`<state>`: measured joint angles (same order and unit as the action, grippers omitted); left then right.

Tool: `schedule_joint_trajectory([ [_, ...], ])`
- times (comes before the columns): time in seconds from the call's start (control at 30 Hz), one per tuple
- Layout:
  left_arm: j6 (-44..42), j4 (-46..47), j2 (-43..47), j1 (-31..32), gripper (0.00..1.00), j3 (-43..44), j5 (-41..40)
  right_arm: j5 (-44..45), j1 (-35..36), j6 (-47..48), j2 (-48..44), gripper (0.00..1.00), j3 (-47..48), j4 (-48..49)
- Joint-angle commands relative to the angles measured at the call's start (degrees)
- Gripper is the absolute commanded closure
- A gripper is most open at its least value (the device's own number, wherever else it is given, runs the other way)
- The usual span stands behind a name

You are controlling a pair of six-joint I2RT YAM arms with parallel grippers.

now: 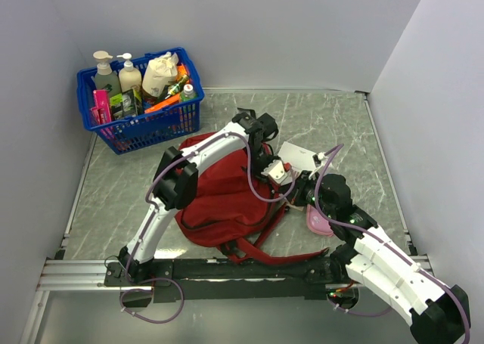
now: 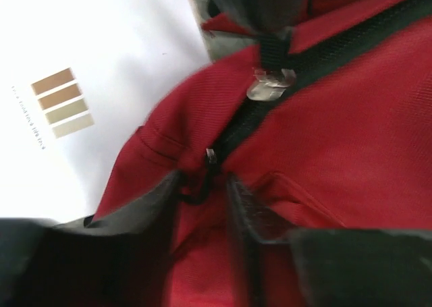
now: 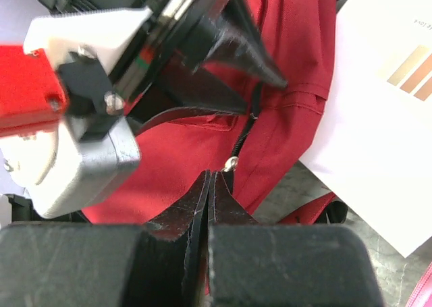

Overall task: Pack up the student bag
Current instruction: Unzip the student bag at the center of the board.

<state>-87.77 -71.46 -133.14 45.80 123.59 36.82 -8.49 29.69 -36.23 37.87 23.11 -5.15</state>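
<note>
The dark red student bag [image 1: 219,200] lies in the middle of the table, red straps toward the near edge. My left gripper [image 1: 278,172] is at the bag's right edge. In the left wrist view its jaws [image 2: 204,185] stand narrowly apart, still open around the black cord at the end of the black zipper line, near a metal slider [image 2: 270,84]. My right gripper [image 3: 212,175] is shut, its tips on the black zipper pull cord [image 3: 243,135] just below a small metal ring. It sits right next to the left gripper [image 3: 250,64].
A white sheet with brown colour swatches [image 1: 302,156] lies under the bag's right edge. A pink object [image 1: 318,223] lies by the right arm. A blue basket [image 1: 140,125] of bottles stands at the back left. Grey walls close in the table.
</note>
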Motion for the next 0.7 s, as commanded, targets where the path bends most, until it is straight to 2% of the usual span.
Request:
schedule_joint_trajectory([
  [0.0, -0.49, -1.14, 0.60, 0.34, 0.99, -0.20, 1.59, -0.83, -0.25, -0.77, -1.13, 1.00, 0.35, 3.48],
  [0.1, 6.27, 5.35, 1.48, 0.17, 0.99, -0.01, 0.72, -0.39, -0.25, -0.60, -1.30, 1.00, 0.79, 3.04],
  [0.17, 7.43, 8.08, 2.97, -0.62, 0.99, -0.37, 0.10, -0.21, -0.25, -0.25, -1.30, 1.00, 1.40, 2.86],
  [0.53, 21.13, 17.22, 7.28, -6.33, 0.99, 3.41, -9.83, 2.07, -0.25, 1.07, -3.85, 1.00, 5.36, -2.93],
  [0.67, 29.03, 20.04, 7.72, -6.95, 0.99, 3.15, -14.57, 3.22, -0.16, 0.81, -6.22, 1.00, 5.80, -6.01],
])
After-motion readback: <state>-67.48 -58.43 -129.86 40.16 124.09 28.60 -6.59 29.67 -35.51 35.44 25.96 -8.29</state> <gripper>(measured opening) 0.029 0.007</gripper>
